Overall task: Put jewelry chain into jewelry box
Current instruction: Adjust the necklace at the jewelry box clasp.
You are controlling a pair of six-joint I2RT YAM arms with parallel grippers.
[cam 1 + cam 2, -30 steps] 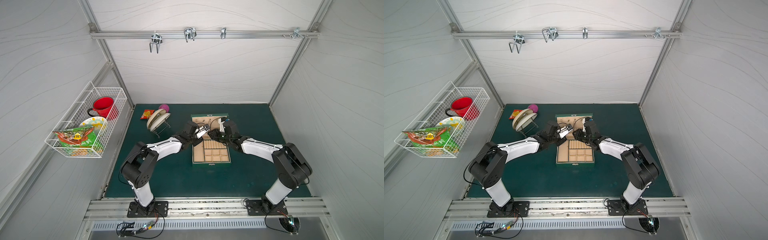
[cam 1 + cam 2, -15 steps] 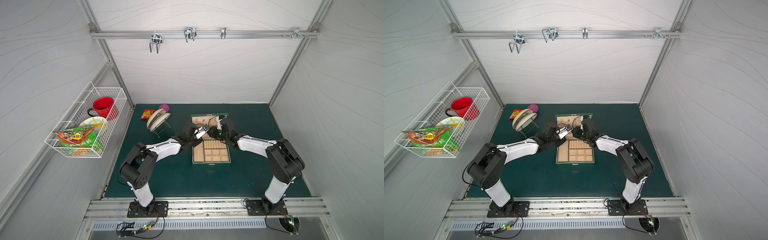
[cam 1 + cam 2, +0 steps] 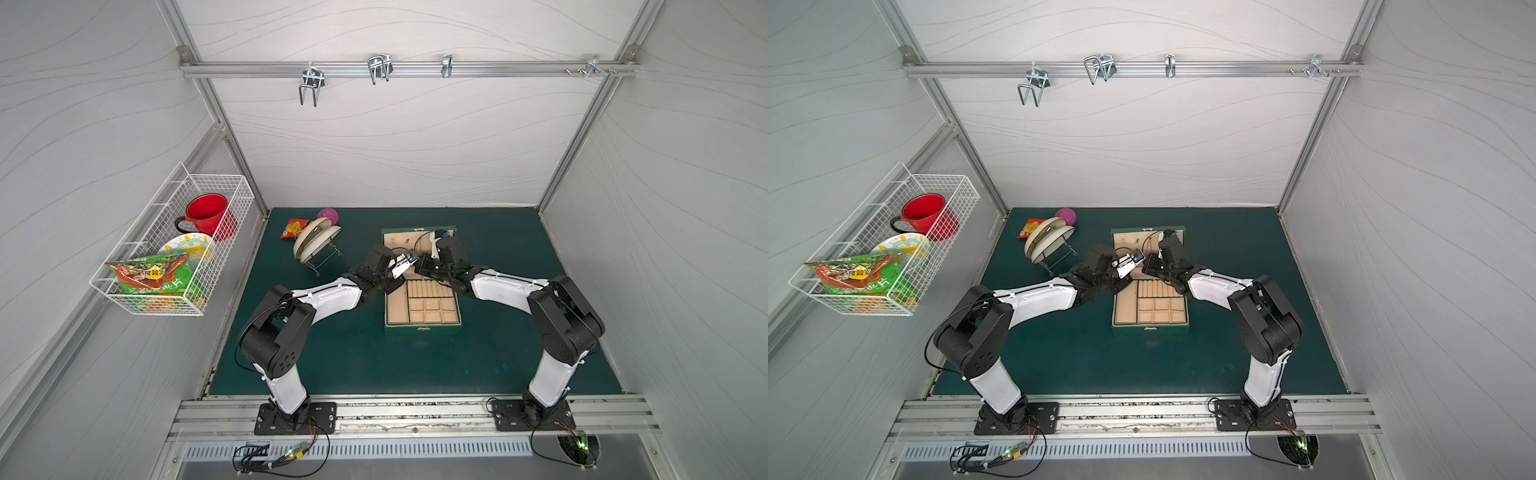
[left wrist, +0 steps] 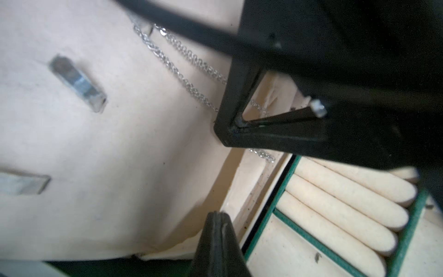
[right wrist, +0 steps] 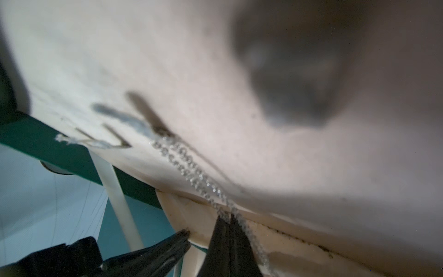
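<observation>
We find the right gripper (image 5: 229, 217) pinched shut on the thin silver jewelry chain (image 5: 190, 159). Beside it, the left gripper (image 4: 218, 214) is closed and empty.

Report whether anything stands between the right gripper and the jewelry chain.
Nothing visible does. The right gripper is shut with its tips on the jewelry chain, which hangs against the jewelry box lid lining. The left gripper, shut, sits beside it, off the chain.
</observation>
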